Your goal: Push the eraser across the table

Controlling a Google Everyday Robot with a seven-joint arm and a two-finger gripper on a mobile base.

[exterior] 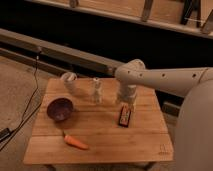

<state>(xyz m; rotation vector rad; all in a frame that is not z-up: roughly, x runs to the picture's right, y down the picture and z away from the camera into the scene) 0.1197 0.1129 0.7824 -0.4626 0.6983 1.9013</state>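
Note:
The eraser (124, 115) is a small dark flat block with reddish edges, lying lengthwise right of the middle of the light wooden table (100, 131). My white arm comes in from the right, and the gripper (125, 102) points down just behind the eraser's far end, well above the table top. An orange carrot (76, 142) lies near the front left.
A dark purple bowl (60, 108) sits at the left. A pale cup (68, 80) stands at the back left and a small white bottle (96, 90) at the back middle, just left of the gripper. A cable runs over the floor at the left.

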